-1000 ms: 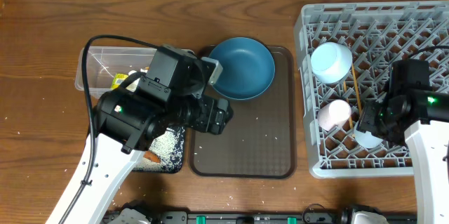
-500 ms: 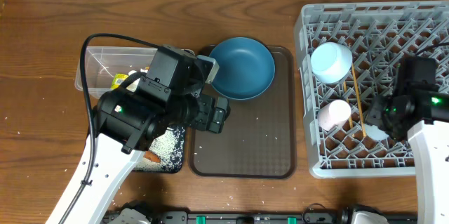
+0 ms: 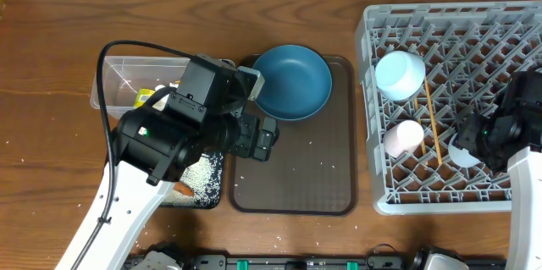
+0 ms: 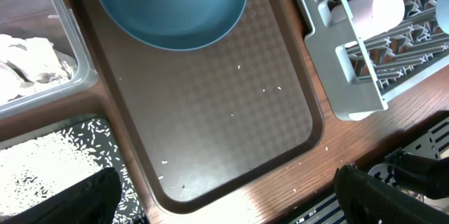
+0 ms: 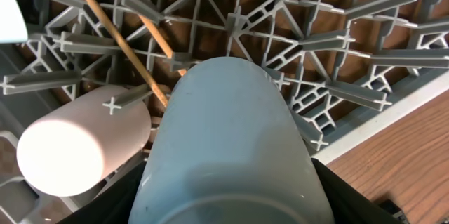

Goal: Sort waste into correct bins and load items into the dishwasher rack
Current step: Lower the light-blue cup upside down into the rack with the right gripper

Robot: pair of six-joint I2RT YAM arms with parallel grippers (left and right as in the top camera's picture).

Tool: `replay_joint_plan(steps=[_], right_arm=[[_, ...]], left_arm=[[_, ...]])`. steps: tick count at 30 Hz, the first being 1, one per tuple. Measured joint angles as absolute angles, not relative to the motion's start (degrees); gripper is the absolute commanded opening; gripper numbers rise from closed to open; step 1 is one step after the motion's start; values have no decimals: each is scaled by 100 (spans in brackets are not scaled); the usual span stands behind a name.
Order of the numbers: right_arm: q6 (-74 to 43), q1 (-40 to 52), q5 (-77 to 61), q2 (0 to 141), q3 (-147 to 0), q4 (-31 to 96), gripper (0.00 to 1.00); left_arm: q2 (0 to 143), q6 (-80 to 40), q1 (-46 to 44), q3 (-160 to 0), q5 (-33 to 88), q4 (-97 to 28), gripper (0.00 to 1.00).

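Nearest the front edge, a shallow black tray (image 3: 216,194) is seen, strewn with loose white rice grains (image 4: 42,164); a small orange carrot (image 3: 182,190) lies at its near left corner. Beside it a brown serving tray (image 4: 210,112) with rounded corners and a fine embossed weave is laid on the wooden table (image 3: 51,50), with a few stray grains on it.

The left gripper (image 4: 231,194) is held above the tray's left edge, its dark fingers (image 4: 77,199) spread wide with nothing between them.

At the near right of the grey lattice dishwasher rack (image 3: 508,33), a smooth, dome-shaped light blue cup (image 5: 224,133) is clasped by the right gripper (image 5: 226,189), a finger pressed to each side. Whether the cup rests on the pegs cannot be told. Just to its left a pale pink cup (image 3: 405,137) lies on its side, and slim wooden chopsticks (image 3: 432,122) are slanted across the lattice.

Farther back, a matte teal blue plate (image 3: 292,82) sits on the tray's far end. To its left, a clear plastic tub (image 3: 97,92) holds a yellow-green wrapper (image 3: 146,96) and crumpled tissue (image 4: 28,59). A round pale bowl (image 3: 400,74) sits in the rack's far left.
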State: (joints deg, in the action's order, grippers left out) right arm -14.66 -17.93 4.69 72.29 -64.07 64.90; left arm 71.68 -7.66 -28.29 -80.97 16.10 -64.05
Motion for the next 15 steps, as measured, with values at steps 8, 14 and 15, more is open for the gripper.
replay_joint_plan(steps=[8,14,15], right_arm=[[-1437,-1793,336,7229,-6396,6482,29],[-1424,-1793,242,7308,-6357,6316,29],[-1422,-1793,231,7336,-6357,6311,30]], left_arm=[[7168,-766,-2829,-8097,1610,-6405,99],[7168,-766,-2829,-8097,1610,-6405,99],[7168,-766,-2829,-8097,1610,-6405,99]])
